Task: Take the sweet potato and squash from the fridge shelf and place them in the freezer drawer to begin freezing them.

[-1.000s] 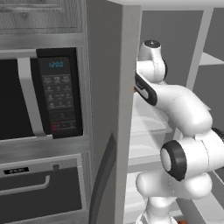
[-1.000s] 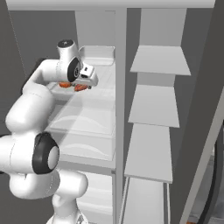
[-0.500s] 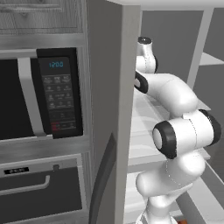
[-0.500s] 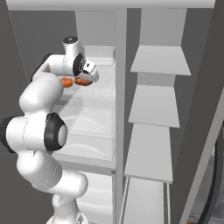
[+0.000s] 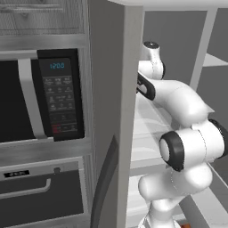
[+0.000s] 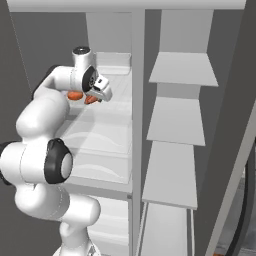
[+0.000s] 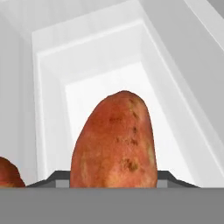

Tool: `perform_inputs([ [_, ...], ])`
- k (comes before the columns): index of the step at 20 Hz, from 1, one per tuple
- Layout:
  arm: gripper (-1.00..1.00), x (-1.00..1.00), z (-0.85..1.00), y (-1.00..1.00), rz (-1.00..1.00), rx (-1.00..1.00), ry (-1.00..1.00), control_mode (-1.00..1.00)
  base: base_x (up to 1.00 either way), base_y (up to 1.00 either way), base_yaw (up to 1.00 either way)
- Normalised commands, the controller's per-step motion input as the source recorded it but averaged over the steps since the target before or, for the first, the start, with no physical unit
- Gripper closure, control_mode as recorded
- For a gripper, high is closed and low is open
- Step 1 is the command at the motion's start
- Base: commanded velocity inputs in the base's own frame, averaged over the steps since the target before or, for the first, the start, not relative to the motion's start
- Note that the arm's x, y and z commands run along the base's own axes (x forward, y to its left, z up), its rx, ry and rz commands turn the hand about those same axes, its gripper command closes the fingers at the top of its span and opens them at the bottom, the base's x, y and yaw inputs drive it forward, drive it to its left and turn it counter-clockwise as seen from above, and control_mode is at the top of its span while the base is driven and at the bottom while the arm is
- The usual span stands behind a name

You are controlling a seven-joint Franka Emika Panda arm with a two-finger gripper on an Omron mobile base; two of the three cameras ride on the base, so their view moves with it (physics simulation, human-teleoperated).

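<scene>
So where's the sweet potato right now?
The sweet potato fills the middle of the hand view, right at the jaws, above a white fridge bin. In the right base view it peeks out orange beside the gripper, upper left.

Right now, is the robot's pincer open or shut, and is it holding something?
Pincer: shut on the sweet potato, which sits between its finger tips in the hand view.
</scene>
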Motion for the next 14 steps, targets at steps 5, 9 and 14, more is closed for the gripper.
perform_inputs([
  [5,1.00,-0.67,-0.04,0.00,0.00,0.00,-0.01,-1.00,0.00,0.00,0.00],
  [9,1.00,-1.00,0.00,0.00,0.00,0.00,-0.08,-1.00,0.00,0.00,0.00],
  [14,1.00,-1.00,0.00,0.00,0.00,0.00,-0.01,-1.00,0.00,0.00,0.00],
])
